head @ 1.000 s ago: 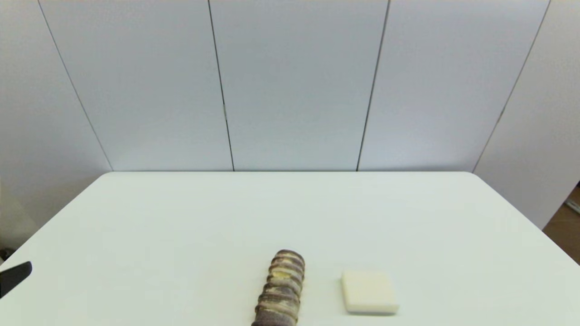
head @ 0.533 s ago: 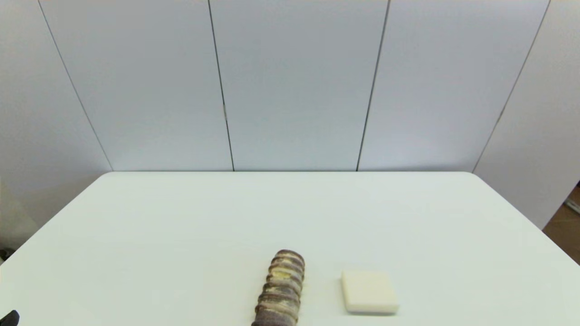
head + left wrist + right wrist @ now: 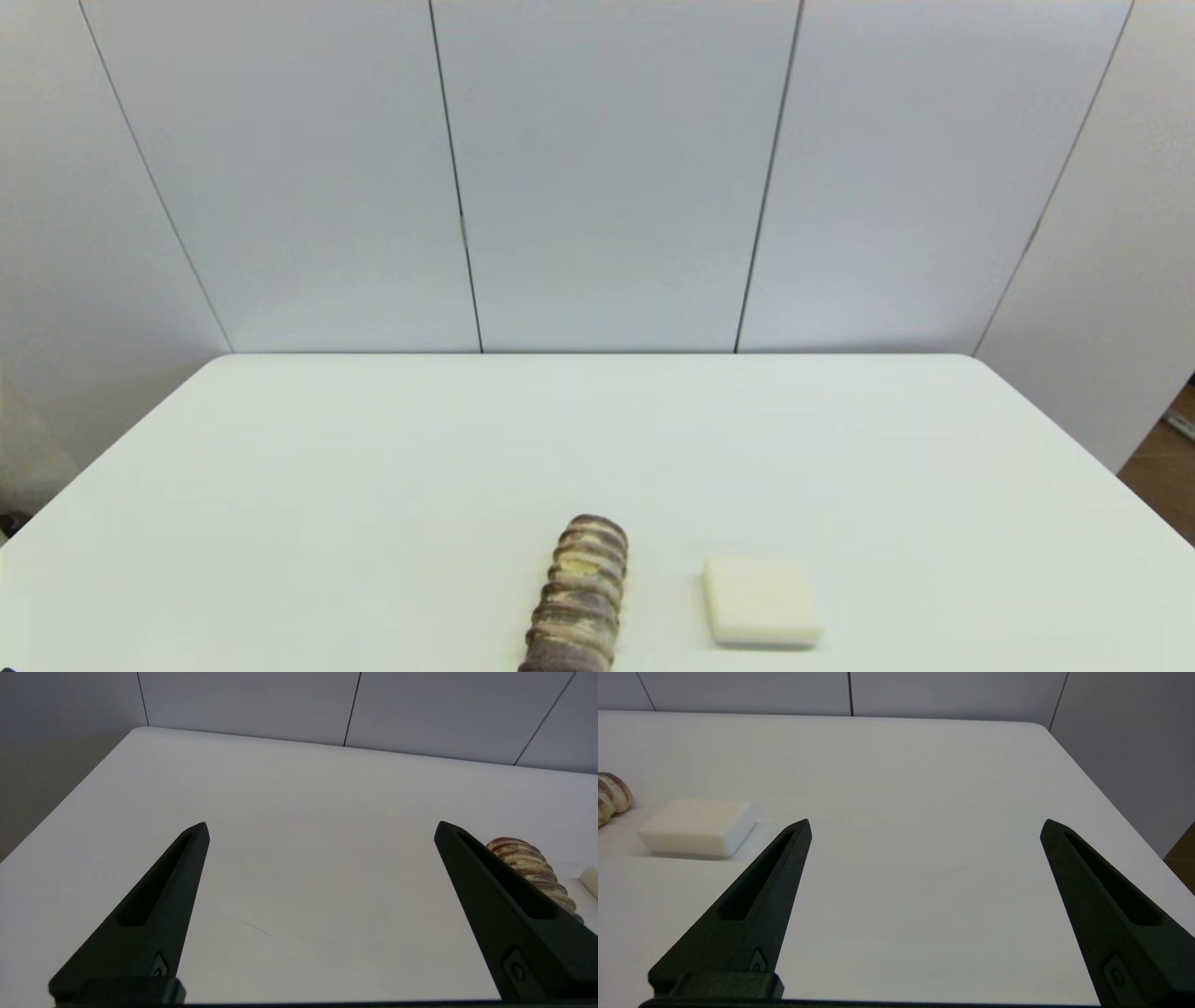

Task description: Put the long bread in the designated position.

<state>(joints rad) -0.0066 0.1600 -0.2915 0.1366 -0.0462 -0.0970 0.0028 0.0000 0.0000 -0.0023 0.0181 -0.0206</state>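
The long bread [image 3: 579, 597], a ridged loaf striped dark brown and cream-yellow, lies lengthwise near the table's front edge, a little left of centre; its near end is cut off by the picture. It also shows in the left wrist view [image 3: 532, 870] and, as one end, in the right wrist view [image 3: 611, 794]. My left gripper [image 3: 320, 828] hangs open over bare table, left of the loaf, holding nothing. The right gripper [image 3: 926, 826] is open too, over the table to the right of the block. Neither arm shows in the head view.
A flat cream-white square block [image 3: 761, 602] lies just right of the loaf, also visible in the right wrist view [image 3: 698, 826]. The white table [image 3: 597, 439] stretches back to grey wall panels; its right edge drops off toward the floor [image 3: 1162, 467].
The left gripper's black fingertip, seen at the head view's lower left edge, has slid down and out of that view. Bread and block have not moved.
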